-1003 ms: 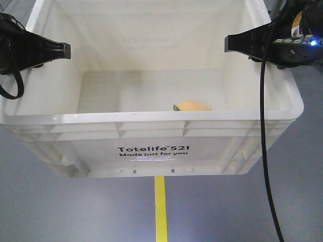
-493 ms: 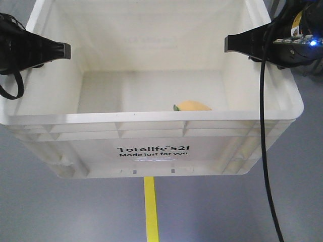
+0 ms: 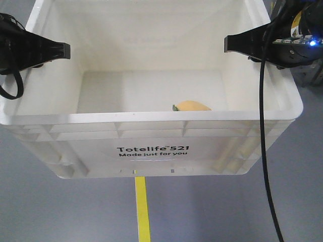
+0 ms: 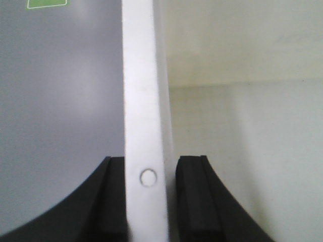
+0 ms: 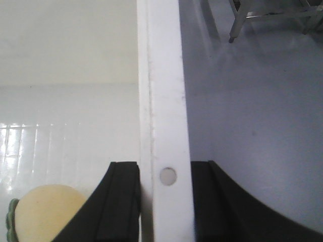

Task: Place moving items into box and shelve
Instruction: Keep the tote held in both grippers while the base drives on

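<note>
1. Front-facing view alone shows the box (image 3: pixel 151 151) print; wrist views alone show its rim between jaws.
2. Jaws of left gripper (image 4: pixel 146 201) and right gripper (image 5: pixel 164 201) each clamp a box side rim.
3. On the box bottom lies the yellow plush fruit (image 5: pixel 45 212), nearer the right jaws.

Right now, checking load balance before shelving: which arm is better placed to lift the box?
Neither alone: the left hand clamps the box on its left rim, the right hand on its right rim, so both should probably lift together.
</note>
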`<state>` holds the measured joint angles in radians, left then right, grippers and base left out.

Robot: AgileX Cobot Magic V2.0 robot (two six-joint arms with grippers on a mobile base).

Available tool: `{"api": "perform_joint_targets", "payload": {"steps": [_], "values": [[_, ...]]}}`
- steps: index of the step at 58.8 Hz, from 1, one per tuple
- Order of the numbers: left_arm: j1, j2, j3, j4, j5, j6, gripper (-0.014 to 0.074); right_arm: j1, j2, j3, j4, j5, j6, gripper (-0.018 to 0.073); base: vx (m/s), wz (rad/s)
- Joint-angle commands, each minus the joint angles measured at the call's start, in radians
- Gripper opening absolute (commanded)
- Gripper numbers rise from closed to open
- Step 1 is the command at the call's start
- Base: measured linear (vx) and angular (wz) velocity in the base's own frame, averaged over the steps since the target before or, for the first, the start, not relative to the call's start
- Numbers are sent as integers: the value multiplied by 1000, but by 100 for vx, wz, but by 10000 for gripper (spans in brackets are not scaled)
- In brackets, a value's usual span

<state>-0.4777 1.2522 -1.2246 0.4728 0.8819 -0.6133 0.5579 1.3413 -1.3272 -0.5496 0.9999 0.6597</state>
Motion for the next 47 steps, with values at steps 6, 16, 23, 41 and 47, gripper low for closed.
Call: {"api": "perform_joint_targets", "payload": {"steps": [6,16,23,41,47], "values": [[-6,-45,-43,74,-107,-1,40,2,-39,-41,-102,-84,4,39,39,-15],[-6,-45,-43,74,-107,-1,40,2,-39,-41,-102,-84,4,39,37,-24],[-6,-45,-43,74,-107,-1,40,2,-39,-41,-102,-84,4,39,35,-34],[-6,-45,-43,74,-106,-1,40,2,-39,-41,-102,-84,4,39,31,-47],[-6,-45,-43,74,-106,-1,40,2,-39,-41,-102,-84,4,39,28,-51]]}}
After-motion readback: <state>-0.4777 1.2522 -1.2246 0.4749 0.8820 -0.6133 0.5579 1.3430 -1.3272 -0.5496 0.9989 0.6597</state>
